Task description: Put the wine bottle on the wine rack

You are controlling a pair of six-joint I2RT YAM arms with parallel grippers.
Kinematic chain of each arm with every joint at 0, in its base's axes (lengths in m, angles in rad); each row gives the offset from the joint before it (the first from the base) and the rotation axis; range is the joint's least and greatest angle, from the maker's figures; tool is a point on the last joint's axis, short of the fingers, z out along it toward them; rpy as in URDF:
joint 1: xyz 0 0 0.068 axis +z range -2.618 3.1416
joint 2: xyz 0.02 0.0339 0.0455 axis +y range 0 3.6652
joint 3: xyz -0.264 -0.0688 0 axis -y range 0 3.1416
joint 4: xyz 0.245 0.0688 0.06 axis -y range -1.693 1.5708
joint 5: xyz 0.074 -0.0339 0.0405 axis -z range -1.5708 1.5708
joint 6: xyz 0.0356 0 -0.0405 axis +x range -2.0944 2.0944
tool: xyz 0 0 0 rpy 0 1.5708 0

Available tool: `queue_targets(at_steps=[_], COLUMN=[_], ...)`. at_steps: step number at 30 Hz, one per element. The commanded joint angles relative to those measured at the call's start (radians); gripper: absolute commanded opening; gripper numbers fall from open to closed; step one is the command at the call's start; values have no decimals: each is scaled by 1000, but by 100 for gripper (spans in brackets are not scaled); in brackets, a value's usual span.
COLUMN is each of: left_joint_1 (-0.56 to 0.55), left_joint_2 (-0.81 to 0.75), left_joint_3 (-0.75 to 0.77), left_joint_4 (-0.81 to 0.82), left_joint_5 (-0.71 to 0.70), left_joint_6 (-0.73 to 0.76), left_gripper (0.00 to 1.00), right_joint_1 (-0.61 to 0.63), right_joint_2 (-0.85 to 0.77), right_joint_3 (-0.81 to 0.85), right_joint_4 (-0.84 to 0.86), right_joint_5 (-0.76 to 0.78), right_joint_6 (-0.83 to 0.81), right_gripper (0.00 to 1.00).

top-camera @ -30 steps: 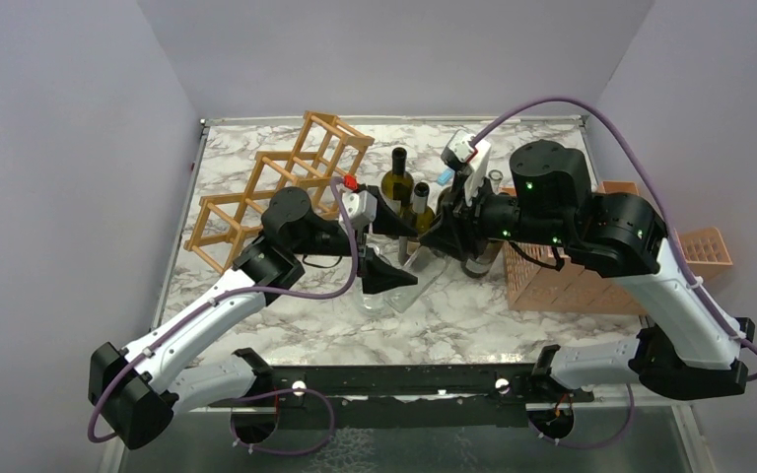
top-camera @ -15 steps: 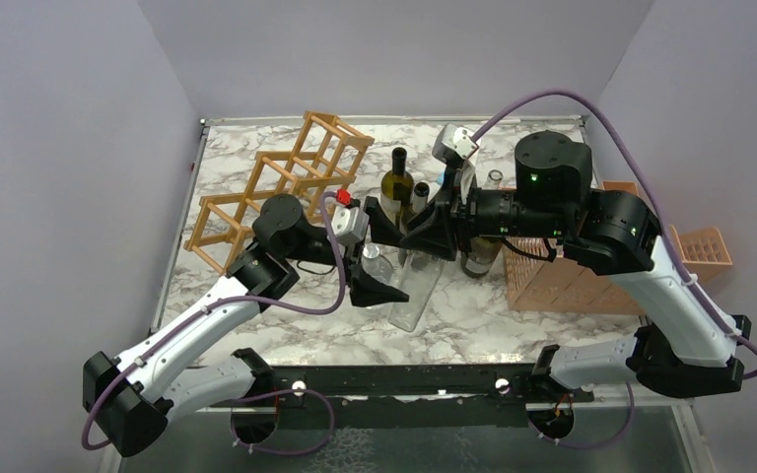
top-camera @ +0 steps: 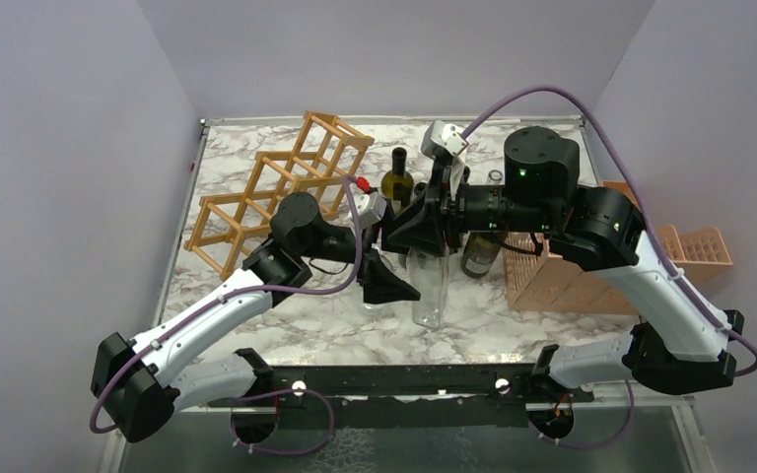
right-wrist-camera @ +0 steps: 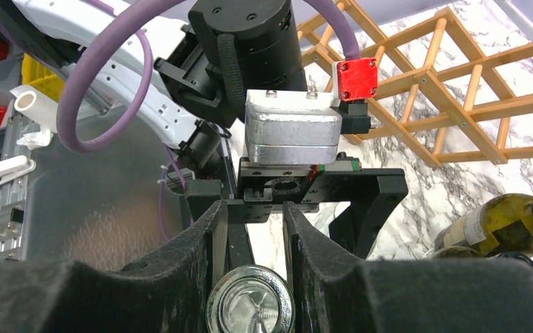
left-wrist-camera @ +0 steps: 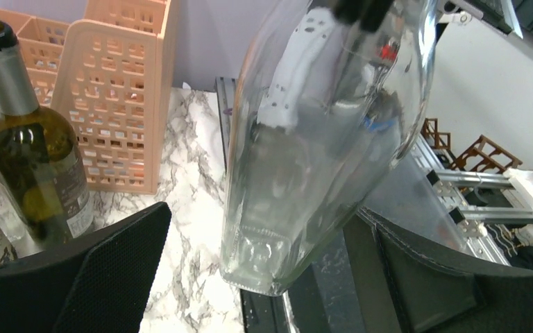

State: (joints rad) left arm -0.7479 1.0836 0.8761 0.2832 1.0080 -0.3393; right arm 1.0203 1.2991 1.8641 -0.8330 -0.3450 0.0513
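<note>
Wine bottle (top-camera: 429, 291): clear glass and empty-looking. It hangs near-upright over the middle of the marble table (top-camera: 513, 138), neck up and base down. The base doesn't touch the tabletop.

The right gripper (right-wrist-camera: 253, 236) is clamped on the neck just under the mouth, pads tight on both sides, as the right wrist view shows. The left gripper (left-wrist-camera: 264, 229) is spread wide. Its two fingers straddle the lower body of the bottle, with a gap showing on each side in the left wrist view, so there is no contact.

Key relation: the wine rack (top-camera: 281, 182) lies to the left of the bottle and farther back, behind the left arm's elbow. It is well apart from the glass. The left arm is the nearer one to the rack. The right arm would have to reach across it.

The bottle's long axis is roughly vertical, tipped slightly toward the near edge, and we judge the rack's diamond openings want it lying flat. So we read this as a handover: the left gripper would close on the body, the right would release the neck, and the bottle would then be swung left and tipped over.

The risk is slick glass in a wide grip. There are also two dark bottles (top-camera: 397, 182) standing just behind and a pink crate (top-camera: 567, 286) to the right, which leaves little room to swing.
</note>
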Motion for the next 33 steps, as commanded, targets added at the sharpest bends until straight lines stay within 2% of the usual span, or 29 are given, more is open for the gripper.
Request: queue_targets(at_steps=[1,5,7,15,23,29,30,33], left_joint_1=[-33,-53,-60,-76,-77,-85,-88,-96], left_joint_2=[1,-5,-6,8,-21,-5,0,2], left_joint_3=[-26,-79,-96,-107,-117,-114,-112,-103], left_joint_4=[185,265,301,379,384,387,387,388], left_joint_5=[-132,-225,-229,-189,-155,-141,-140,-131], left_joint_6=[-135,-151,-149,-138,-91,-114,-115,-103], left_gripper=[99,99,99,99,99,98,97,73], right_joint_1=[4,4,3,4,4,4,4,4], right_joint_2=[-4,-12,-15,-22,-39,-46,-49,-59], right_joint_3=[0,-16,-18,-29,-50,-59,-63,-75], right_joint_4=[124,152,156,160,171,206,216,233], right_joint_5=[-26,-15,-17,-19,-8,-24,-25,-26], right_joint_6=[44,55,56,56,57,64,66,68], right_gripper=[1,1,1,1,1,1,1,1])
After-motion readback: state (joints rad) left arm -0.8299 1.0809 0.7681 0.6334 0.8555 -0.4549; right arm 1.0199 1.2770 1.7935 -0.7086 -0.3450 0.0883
